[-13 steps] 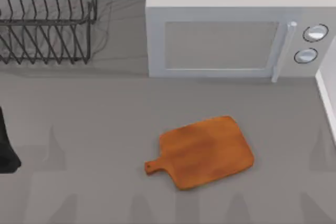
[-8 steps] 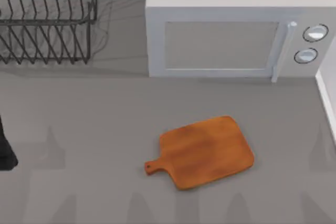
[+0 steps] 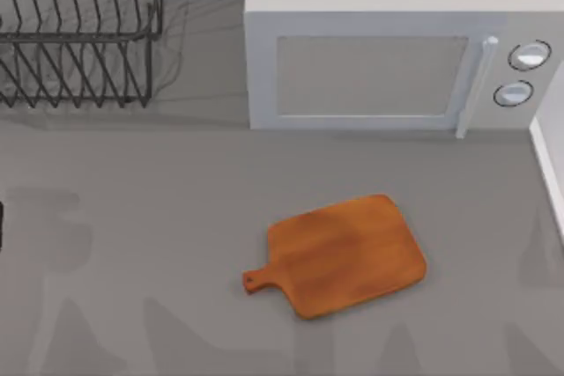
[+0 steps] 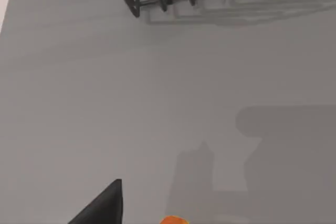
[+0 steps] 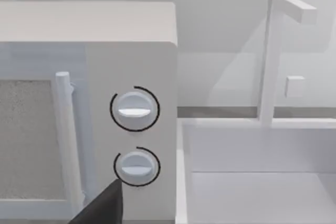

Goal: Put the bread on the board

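a grey counter (image 3: 159, 217) carries three things: a white microwave (image 3: 388, 59) at about 1 o'clock, a black wire dish rack (image 3: 79, 33) at 11 o'clock, and the orange-brown board (image 3: 339, 254) lying flat toward 5 o'clock, handle pointing to 8 o'clock

Kitchen: microwave (image 3: 392, 46), dish rack (image 3: 79, 28)
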Action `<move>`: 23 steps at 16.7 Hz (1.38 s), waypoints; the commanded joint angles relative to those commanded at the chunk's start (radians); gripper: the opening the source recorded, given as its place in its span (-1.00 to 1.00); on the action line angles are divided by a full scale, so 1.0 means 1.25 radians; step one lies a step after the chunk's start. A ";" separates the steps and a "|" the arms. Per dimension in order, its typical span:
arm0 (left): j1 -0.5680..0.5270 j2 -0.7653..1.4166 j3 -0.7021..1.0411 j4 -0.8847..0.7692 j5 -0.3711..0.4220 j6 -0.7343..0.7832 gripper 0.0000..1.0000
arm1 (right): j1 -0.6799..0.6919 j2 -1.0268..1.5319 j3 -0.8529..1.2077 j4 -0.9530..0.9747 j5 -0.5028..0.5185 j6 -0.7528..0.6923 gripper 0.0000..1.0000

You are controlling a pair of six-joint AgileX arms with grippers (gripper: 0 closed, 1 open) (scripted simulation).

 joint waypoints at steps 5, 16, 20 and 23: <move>0.063 0.394 0.225 -0.218 0.000 0.164 1.00 | 0.000 0.000 0.000 0.000 0.000 0.000 1.00; 0.138 0.811 0.503 -0.456 0.001 0.353 1.00 | 0.000 0.000 0.000 0.000 0.000 0.000 1.00; 0.134 0.808 0.500 -0.454 0.000 0.352 1.00 | 0.000 0.000 0.000 0.000 0.000 0.000 1.00; 0.136 0.826 0.480 -0.422 0.001 0.351 1.00 | 0.000 0.000 0.000 0.000 0.000 0.000 1.00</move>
